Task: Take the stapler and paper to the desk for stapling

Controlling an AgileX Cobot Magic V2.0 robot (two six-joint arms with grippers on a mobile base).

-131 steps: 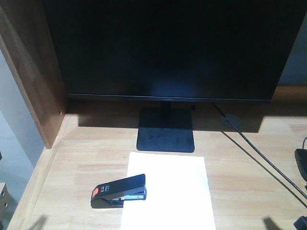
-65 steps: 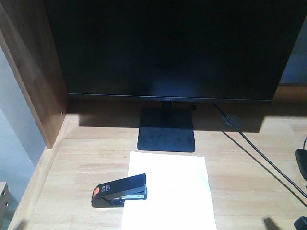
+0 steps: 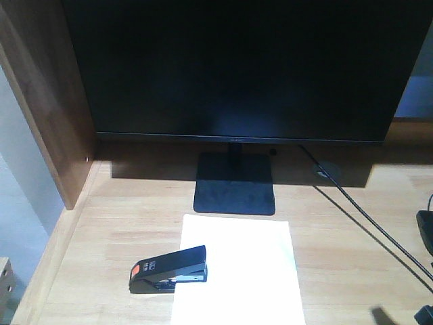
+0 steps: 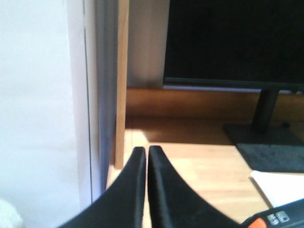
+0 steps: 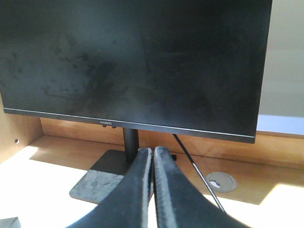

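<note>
Black stapler (image 3: 168, 269) on paper (image 3: 237, 271), apart from both closed, empty jaws.

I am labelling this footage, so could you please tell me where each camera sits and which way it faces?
Front view: high, looking down the desk at the monitor, paper and stapler; no robot parts clearly show.
Left wrist view: low at the desk's left edge, facing the monitor; closed left gripper shows.
Right wrist view: low, facing the monitor squarely; closed right gripper shows.
All three views share the monitor and its base.
</note>
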